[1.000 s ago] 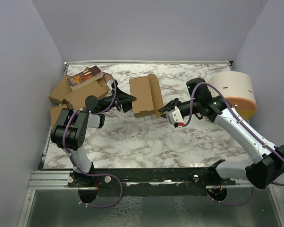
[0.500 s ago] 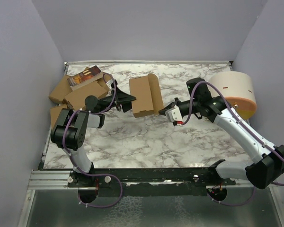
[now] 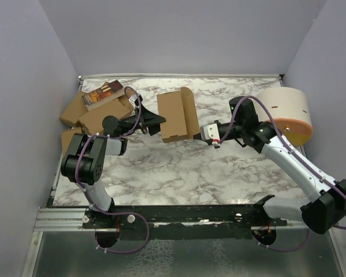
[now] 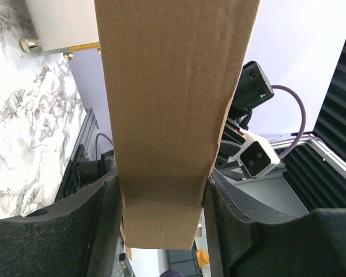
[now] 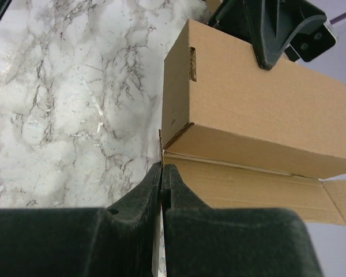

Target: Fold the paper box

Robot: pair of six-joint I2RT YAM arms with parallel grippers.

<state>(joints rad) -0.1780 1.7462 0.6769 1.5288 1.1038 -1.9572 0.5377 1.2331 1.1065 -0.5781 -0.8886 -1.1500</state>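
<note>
The left gripper (image 3: 157, 123) is clamping the plain brown, oblong cardboard paper box (image 3: 176, 116) between its jaws, holding it over the middle of the white marbled table (image 3: 179, 173). The right gripper (image 5: 162, 167) is pressing its fingers together, tips touching the box's corner beside a flap seam.

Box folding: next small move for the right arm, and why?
Probably nudge the shut right pincer forward to press the open long flap in toward the plain brown thin-cardboard box: the left pincer clamps the box, and the right tips sit at the flap's hinge corner.
</note>
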